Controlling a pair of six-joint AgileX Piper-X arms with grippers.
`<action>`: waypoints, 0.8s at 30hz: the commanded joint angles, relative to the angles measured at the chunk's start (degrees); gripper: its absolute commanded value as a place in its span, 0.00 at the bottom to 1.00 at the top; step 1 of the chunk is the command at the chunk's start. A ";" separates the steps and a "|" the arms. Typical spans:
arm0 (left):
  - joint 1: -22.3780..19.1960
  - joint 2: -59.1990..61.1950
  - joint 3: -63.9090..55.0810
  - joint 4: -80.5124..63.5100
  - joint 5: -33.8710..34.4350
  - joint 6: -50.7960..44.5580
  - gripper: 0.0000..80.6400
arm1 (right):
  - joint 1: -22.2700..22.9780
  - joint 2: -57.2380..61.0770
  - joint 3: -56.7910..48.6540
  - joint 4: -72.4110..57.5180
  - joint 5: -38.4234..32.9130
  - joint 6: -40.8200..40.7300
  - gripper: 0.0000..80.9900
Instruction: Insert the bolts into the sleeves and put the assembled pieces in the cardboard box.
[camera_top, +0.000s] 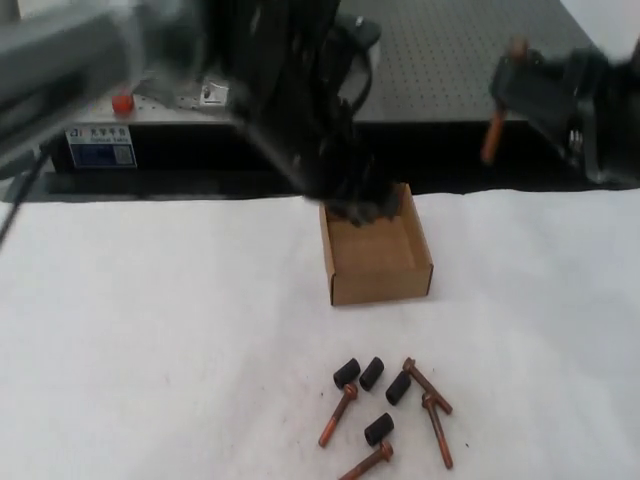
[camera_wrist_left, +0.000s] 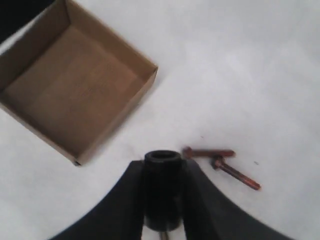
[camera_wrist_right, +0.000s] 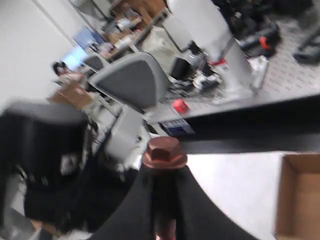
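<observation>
Gripping a black sleeve between fingers closed on its sides, the left gripper hangs by the cardboard box. In front of the box, loose bolts and loose sleeves lie on the white cloth. Farther right, the right gripper pinches a copper bolt, raised off the cloth.
</observation>
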 joint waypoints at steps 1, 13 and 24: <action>-0.05 -1.15 -0.80 -2.35 0.89 -1.14 0.01 | 2.15 0.24 -0.19 -5.46 -1.00 2.23 0.02; -2.41 -17.72 19.34 -26.01 2.78 -10.78 0.01 | 6.85 0.88 -0.19 -5.61 -4.25 2.11 0.02; -2.41 -17.72 19.34 -27.97 5.20 -11.38 0.01 | 6.85 0.88 -0.19 0.26 -7.54 0.18 0.02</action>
